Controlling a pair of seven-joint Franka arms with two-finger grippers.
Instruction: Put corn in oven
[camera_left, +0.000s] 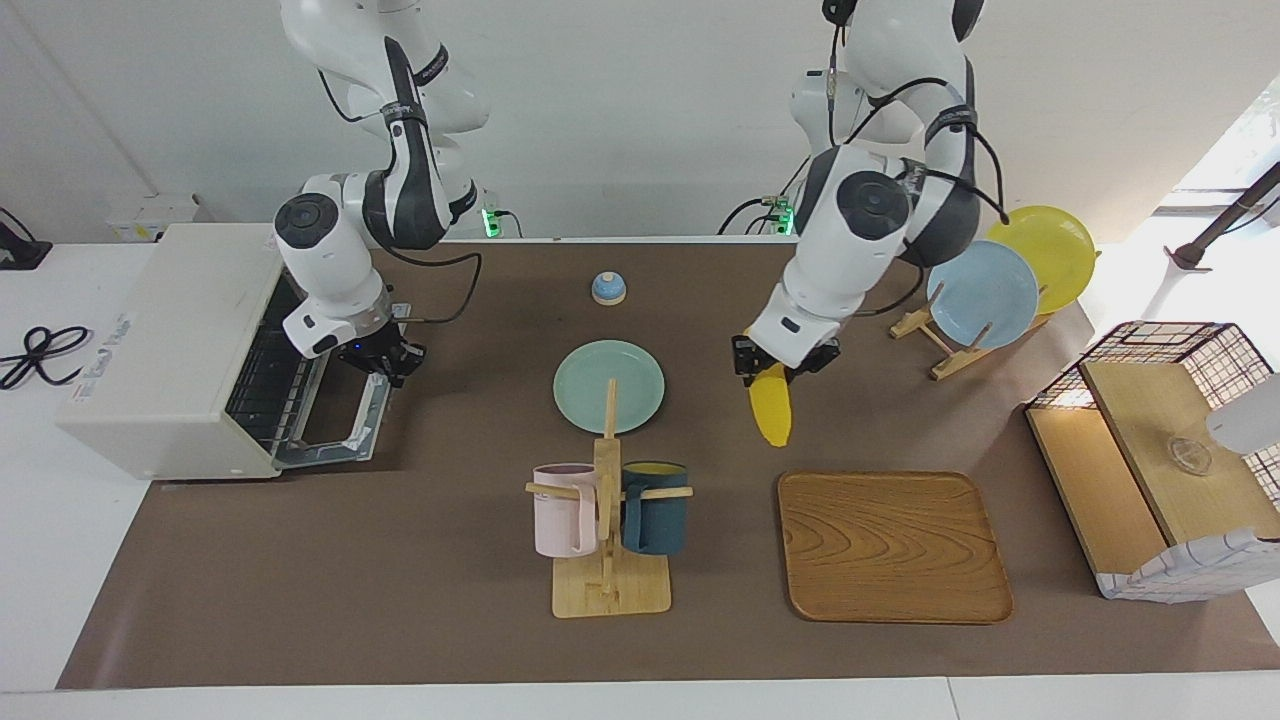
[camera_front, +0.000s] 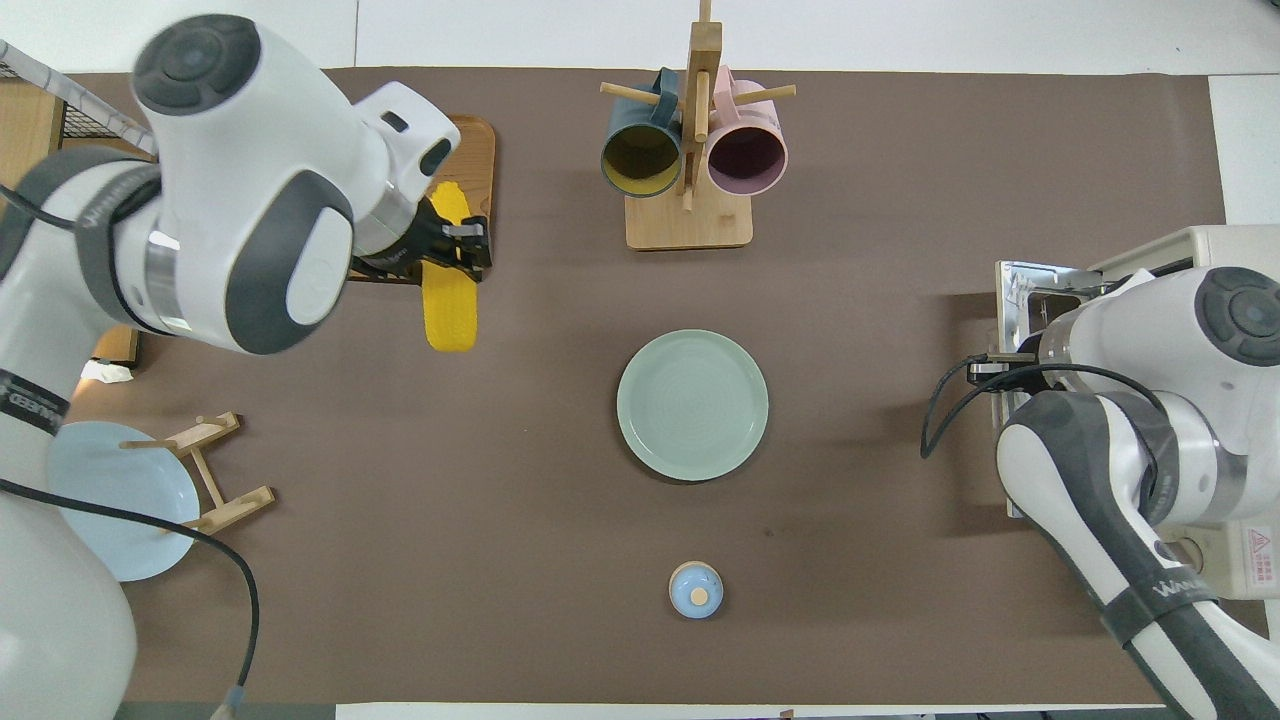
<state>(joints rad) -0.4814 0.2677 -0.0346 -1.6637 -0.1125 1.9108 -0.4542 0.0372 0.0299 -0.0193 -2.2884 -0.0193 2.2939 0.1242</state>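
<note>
Facing view — oven (camera_left: 150, 350) door down, right gripper (camera_left: 385, 362) pinched on its handle. Left gripper (camera_left: 783, 362) clamps the corn (camera_left: 771, 408), airborne, well apart from the oven. Left to do: carry and insert. Green plate (camera_left: 609, 386) and mug rack (camera_left: 608, 520) lie between — clearable from above, probably.

The oven (camera_left: 170, 350) stands at the right arm's end of the table (camera_left: 400, 560), its door (camera_left: 335, 425) lying open. A plate (camera_left: 609, 386) sits mid-table, a bell (camera_left: 609, 288) nearer the robots, a mug rack (camera_left: 610, 520) farther. The tray (camera_left: 893, 545) lies beside the rack, toward the left arm's end, where a basket (camera_left: 1170, 450) stands.
</note>
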